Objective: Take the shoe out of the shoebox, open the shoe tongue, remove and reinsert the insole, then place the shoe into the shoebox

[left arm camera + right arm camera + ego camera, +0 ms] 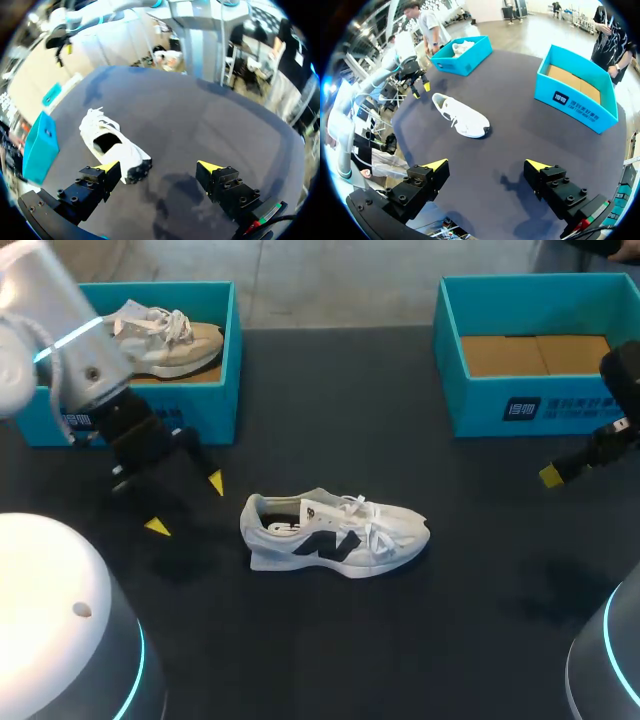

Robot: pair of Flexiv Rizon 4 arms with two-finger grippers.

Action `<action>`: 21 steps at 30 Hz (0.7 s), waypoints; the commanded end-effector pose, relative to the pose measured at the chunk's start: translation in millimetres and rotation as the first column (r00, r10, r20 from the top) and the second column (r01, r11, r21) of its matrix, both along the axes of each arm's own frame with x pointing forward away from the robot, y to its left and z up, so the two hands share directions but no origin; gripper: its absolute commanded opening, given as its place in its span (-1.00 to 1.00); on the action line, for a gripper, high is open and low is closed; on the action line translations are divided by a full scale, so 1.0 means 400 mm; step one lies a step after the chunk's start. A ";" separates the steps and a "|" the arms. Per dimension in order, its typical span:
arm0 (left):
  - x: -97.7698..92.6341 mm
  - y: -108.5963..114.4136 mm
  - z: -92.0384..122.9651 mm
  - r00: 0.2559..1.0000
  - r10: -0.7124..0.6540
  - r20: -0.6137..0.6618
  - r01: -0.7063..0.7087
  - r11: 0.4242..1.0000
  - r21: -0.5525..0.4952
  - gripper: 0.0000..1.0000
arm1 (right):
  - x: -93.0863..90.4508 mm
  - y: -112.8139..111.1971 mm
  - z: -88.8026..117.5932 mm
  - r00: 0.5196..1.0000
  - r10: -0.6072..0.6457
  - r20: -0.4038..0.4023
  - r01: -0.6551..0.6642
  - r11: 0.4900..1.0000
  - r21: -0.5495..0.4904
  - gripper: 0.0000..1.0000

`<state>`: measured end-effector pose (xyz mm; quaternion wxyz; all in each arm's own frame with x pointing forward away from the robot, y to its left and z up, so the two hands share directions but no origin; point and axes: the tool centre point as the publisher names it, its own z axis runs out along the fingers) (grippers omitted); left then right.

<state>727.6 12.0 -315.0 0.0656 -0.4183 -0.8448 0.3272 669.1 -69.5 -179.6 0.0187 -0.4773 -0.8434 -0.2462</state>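
Dark tabletop (450, 640) bearing a white lace-up sneaker with dark logo (335, 530), resting on its sole; left gripper (187, 505) near its heel, right gripper (486, 164) well beyond its toe — both spread wide.

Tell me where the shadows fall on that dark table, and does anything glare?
Head view: a soft shadow lies on the table under the left gripper, near the heel of the white shoe, which is bright, not glaring. Left wrist view: shadow blotches between that gripper's open fingers. Right wrist view: similar blotches ahead of the right gripper; no glare on the table.
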 end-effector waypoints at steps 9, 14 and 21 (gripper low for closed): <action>-0.022 0.056 -0.045 0.968 0.236 -0.081 -0.244 0.963 -0.111 1.00 | 0.000 0.002 -0.003 1.000 -0.001 0.000 0.001 1.000 -0.001 1.00; -0.027 0.070 -0.055 0.954 0.280 -0.108 -0.293 0.946 -0.139 1.00 | 0.000 0.002 -0.003 1.000 -0.001 0.000 0.001 1.000 -0.001 1.00; -0.032 0.091 -0.083 0.929 0.339 -0.150 -0.362 0.918 -0.162 1.00 | 0.000 0.002 -0.003 1.000 -0.001 0.000 0.001 1.000 -0.001 1.00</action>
